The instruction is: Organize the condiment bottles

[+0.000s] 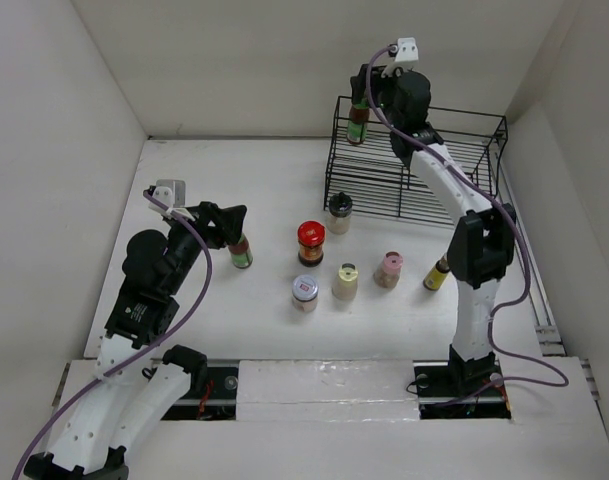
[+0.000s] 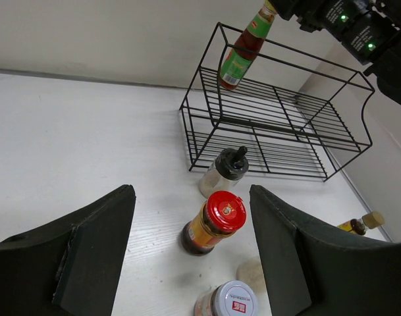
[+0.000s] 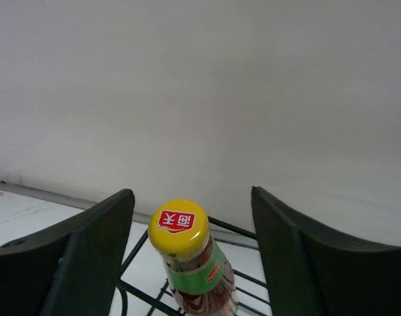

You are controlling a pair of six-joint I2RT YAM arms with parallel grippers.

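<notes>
Closest to me, both arms are bolted to a black rail (image 1: 314,385) along the near edge of a white table (image 1: 184,180). The left gripper (image 1: 232,226) hangs low over the table's left half, fingers spread wide with nothing between them. A green-labelled bottle (image 1: 241,250) stands just beside it.

A little further in, four containers form a loose row. From left to right they are a silver-lidded jar (image 1: 304,292), a cream shaker (image 1: 345,281), a pink-capped shaker (image 1: 388,269) and a small yellow-capped bottle (image 1: 437,273) near the right arm. Behind the row stands a red-lidded jar (image 1: 311,242). Beyond that, a black-capped shaker (image 1: 340,212) sits just in front of a black wire rack (image 1: 379,180).

The rack stands at the back right, close to the walls. At the back-left corner of its upper shelf is a sauce bottle (image 3: 187,263) with a yellow cap. The right gripper (image 3: 190,192) hovers around the bottle's top, fingers apart with a gap on each side, so it is not gripping. Plain white walls (image 1: 284,60) close in the table on three sides.
</notes>
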